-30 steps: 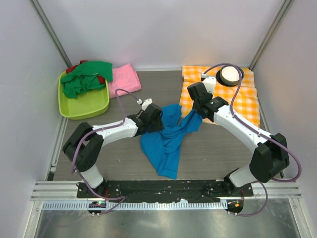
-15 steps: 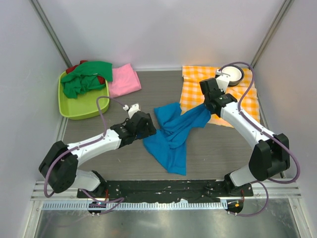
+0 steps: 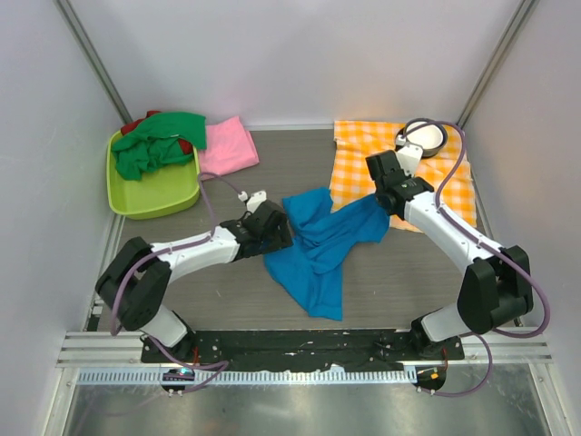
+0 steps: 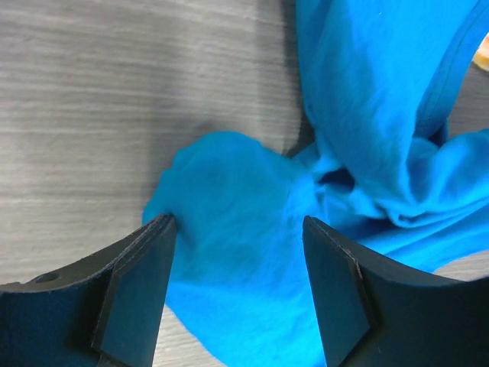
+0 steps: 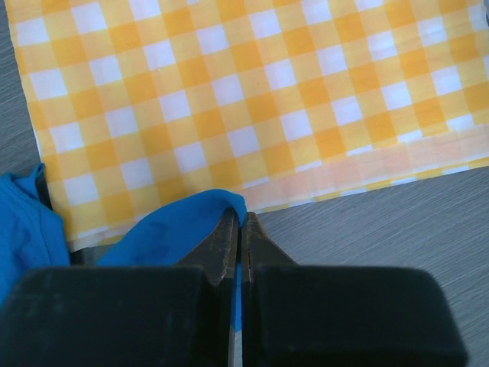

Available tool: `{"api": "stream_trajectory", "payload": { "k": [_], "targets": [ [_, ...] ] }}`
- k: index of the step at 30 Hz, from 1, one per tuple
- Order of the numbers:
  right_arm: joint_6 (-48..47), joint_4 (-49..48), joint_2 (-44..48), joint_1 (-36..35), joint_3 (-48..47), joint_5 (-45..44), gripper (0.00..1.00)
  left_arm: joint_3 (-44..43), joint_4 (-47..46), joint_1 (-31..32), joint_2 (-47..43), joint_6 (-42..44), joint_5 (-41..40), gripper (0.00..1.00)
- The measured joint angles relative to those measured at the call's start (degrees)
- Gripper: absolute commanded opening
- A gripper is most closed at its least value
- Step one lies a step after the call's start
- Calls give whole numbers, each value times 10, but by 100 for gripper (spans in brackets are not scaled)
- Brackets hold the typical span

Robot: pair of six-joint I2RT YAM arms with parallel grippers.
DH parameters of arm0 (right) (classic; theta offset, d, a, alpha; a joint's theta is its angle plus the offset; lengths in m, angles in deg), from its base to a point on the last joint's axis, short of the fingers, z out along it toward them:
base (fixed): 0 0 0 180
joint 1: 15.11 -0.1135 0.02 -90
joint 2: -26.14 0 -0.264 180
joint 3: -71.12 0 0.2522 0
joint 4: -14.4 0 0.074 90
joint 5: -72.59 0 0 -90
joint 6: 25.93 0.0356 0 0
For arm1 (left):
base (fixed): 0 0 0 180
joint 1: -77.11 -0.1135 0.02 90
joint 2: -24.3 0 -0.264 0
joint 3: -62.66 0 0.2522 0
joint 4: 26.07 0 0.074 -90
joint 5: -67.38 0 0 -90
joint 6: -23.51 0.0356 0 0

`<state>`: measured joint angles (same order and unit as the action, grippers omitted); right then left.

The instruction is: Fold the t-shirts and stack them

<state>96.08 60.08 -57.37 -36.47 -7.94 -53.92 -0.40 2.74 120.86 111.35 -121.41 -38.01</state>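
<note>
A bright blue t-shirt [image 3: 318,250] lies crumpled in the middle of the table. My left gripper [image 3: 277,232] stands open at its left edge, with a bunch of blue cloth [image 4: 229,229] between the fingers [image 4: 141,287]. My right gripper [image 3: 386,209] is shut on the shirt's right end [image 5: 179,222] and holds it at the near edge of the checked cloth [image 5: 244,92]. A pink t-shirt [image 3: 227,145] lies folded at the back left. A green t-shirt [image 3: 154,145] is heaped in the bin over a red t-shirt [image 3: 132,124].
A lime-green bin [image 3: 154,195] stands at the back left. The orange-and-white checked cloth [image 3: 436,186] covers the back right, with a round white bowl [image 3: 425,136] on its far edge. Metal frame posts rise at both back corners.
The left gripper has opened wider, drawn back to the left and come in again at the shirt's left edge. The right gripper has pulled the shirt's end to the right.
</note>
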Motion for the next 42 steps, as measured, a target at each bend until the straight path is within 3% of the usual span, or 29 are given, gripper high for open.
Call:
{"api": "stream_trajectory", "payload": {
  "k": [3,6,7,9,18,22,27,30,36,40,41,42],
  "targets": [
    [0,-2,5,0,3,0,1,-42,4,0,37,11,-1,68],
    [0,-2,7,0,4,0,1,-70,5,0,58,18,-1,52],
    [0,-3,7,0,4,1,1,-76,4,0,62,22,-1,42],
    [0,-3,7,0,7,1,1,-77,5,0,66,27,-1,35],
    [0,-7,7,0,13,9,1,-75,7,0,83,32,-2,37],
    [0,-7,7,0,14,11,1,-74,7,0,103,35,0,0],
    [0,-7,14,0,16,13,1,-52,-6,0,97,35,0,0],
    [0,-7,22,0,17,12,1,0,-15,0,42,23,0,0],
    [0,-6,29,0,23,6,1,140,17,0,-250,-23,-19,0],
    [3,-6,29,0,24,-1,1,203,64,0,-386,-64,-32,0],
    [5,-6,29,0,26,-3,1,220,80,0,-412,-75,-34,1],
    [8,-5,29,0,27,-5,1,235,98,1,-437,-83,-36,9]
  ]
}}
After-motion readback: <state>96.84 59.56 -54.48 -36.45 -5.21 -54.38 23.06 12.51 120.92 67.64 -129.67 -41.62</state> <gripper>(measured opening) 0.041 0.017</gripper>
